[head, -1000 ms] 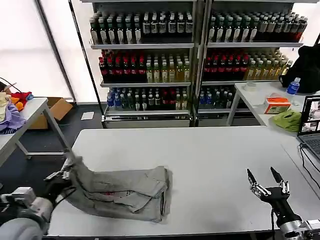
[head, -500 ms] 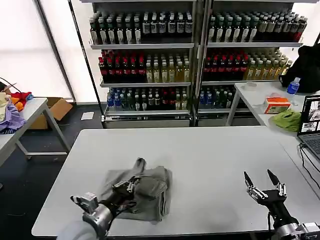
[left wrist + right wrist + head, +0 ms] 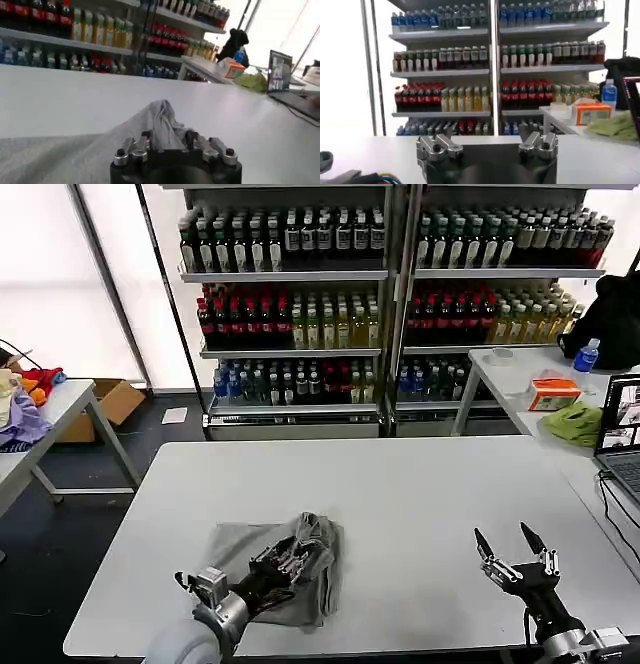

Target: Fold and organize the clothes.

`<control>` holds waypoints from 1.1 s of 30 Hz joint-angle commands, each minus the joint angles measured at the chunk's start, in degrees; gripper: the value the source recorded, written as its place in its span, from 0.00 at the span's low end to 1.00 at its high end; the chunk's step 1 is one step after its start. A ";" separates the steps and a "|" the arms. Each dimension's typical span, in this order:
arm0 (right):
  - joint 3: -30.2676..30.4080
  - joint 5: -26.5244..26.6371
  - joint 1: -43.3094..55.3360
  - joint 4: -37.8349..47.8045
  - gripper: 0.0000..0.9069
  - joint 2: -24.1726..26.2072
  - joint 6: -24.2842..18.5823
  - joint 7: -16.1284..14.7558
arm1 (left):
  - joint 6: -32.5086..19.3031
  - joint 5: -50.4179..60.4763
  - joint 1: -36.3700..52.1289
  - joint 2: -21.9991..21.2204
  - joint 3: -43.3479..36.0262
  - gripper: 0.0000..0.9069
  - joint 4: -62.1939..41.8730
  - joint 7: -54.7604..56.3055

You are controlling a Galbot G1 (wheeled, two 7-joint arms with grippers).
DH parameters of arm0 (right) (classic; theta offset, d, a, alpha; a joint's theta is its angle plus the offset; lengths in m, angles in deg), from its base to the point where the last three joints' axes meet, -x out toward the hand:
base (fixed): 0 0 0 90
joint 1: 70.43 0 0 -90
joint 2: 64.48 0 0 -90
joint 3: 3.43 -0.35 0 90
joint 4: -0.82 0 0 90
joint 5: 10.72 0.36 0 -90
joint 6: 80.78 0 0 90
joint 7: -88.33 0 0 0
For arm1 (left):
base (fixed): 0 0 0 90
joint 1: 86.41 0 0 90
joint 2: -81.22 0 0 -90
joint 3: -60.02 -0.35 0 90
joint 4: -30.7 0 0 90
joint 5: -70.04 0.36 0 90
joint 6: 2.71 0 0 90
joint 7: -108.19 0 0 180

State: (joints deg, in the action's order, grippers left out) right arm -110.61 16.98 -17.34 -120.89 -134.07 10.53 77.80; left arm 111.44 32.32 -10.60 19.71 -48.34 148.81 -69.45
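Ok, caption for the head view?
Left gripper pinches a raised fold of the grey shirt; right gripper waits open.

A big white table (image 3: pixel 420 484) carries the lot. One light grey shirt (image 3: pixel 250 549) lies crumpled on its near left part, bunched up at one end, with bare tabletop all around it.

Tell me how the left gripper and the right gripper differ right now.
The left gripper is shut on the grey shirt, pinching a raised fold; the right gripper is open and holds nothing. The left gripper reaches in over the shirt on the table's left half; the right gripper hovers apart from it near the front right edge, fingers pointing up. Both sit low over the white table.
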 commanded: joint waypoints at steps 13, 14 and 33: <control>8.76 -5.23 1.66 1.94 1.00 -1.05 -1.08 0.84 | 6.81 14.73 -13.20 -6.33 20.92 1.00 0.62 6.62; 9.10 -5.45 1.57 1.90 1.00 -0.83 -1.22 0.78 | 6.84 15.32 -13.23 -7.01 19.87 1.00 0.11 6.66; 12.57 -8.19 2.49 2.18 1.00 -1.42 -2.42 3.09 | 0.98 23.34 -10.83 -12.10 14.72 0.01 -5.58 5.04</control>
State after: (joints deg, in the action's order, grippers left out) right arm -99.44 9.68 -15.10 -118.65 -135.37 8.37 80.20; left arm 113.87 51.50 -21.17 9.73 -33.31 145.98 -64.52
